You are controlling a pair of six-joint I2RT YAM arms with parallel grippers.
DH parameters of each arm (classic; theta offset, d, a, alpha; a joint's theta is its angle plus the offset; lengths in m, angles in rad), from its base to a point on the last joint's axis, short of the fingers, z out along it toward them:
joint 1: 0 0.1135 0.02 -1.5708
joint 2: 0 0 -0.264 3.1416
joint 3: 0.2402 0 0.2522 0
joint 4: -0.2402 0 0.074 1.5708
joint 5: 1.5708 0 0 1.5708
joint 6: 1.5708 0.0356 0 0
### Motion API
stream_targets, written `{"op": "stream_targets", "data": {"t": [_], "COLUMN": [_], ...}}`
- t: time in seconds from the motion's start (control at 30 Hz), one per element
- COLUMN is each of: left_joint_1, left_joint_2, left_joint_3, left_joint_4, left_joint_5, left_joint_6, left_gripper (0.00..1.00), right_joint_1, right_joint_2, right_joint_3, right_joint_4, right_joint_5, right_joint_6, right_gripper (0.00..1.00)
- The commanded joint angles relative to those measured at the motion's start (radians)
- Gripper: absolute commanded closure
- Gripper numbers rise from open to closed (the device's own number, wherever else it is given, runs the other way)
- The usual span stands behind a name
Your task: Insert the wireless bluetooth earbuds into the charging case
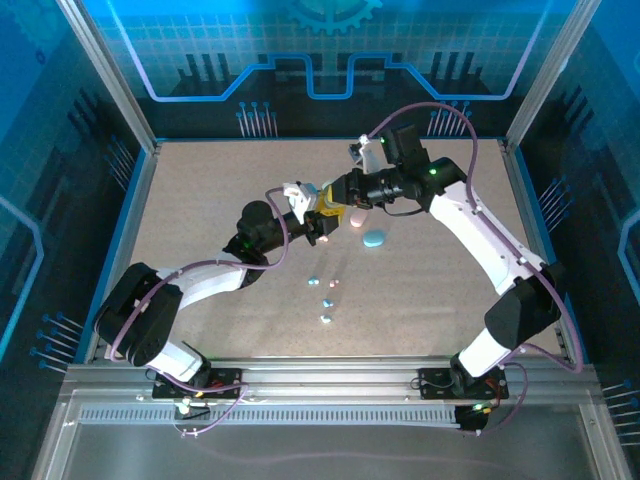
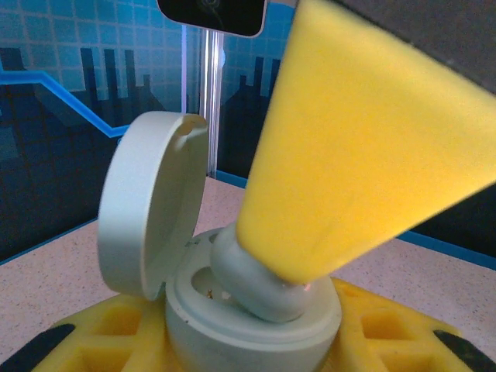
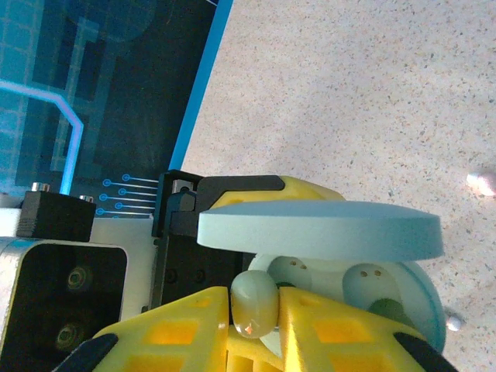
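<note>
Nearest the bases, on the speckled table [image 1: 200, 200]: four loose earbuds [image 1: 327, 302], tiny pink and pale blue pieces, scattered well apart from the grippers at their 6 o'clock. Farther back, a blue case [image 1: 374, 239]; near it, at its 11 o'clock, a pink case [image 1: 355, 217]. Just beyond, at 9 o'clock of the pink case, the left gripper [image 1: 312, 222], clenched on the base of the open charging case [image 2: 232, 333]. Lid [image 2: 147, 209] swung up, standing at 9 o'clock in the left wrist view. Reaching in from 2 o'clock, the right gripper [image 3: 254, 314], pinching one pale earbud [image 3: 253, 298] between its yellow fingers [image 3: 333, 333]. Lower end of that earbud down in the case's tray, touching it.
</note>
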Motion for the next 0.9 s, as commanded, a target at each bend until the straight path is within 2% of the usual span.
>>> {"op": "stream_targets", "data": {"t": [0.0, 0.33, 0.67, 0.87], "left_joint_1": [0.001, 0.0, 0.0, 0.0], "left_joint_2": [-0.014, -0.01, -0.01, -0.014], "left_joint_3": [-0.006, -0.012, -0.011, -0.013], "left_joint_4": [0.058, 0.056, 0.051, 0.053], "left_joint_5": [0.043, 0.009, -0.002, -0.007], "left_joint_6": [0.03, 0.051, 0.055, 0.057], "left_gripper": [0.7, 0.7, 0.7, 0.7], "right_joint_1": [0.015, 0.005, 0.002, -0.005], "right_joint_2": [0.034, -0.008, -0.024, -0.068], "right_joint_3": [0.046, 0.053, 0.046, 0.044], "right_joint_4": [-0.038, -0.057, -0.058, -0.083], "right_joint_5": [0.008, -0.014, -0.059, -0.032], "right_joint_6": [0.013, 0.02, 0.026, 0.019], "right_gripper": [0.74, 0.69, 0.71, 0.66]}}
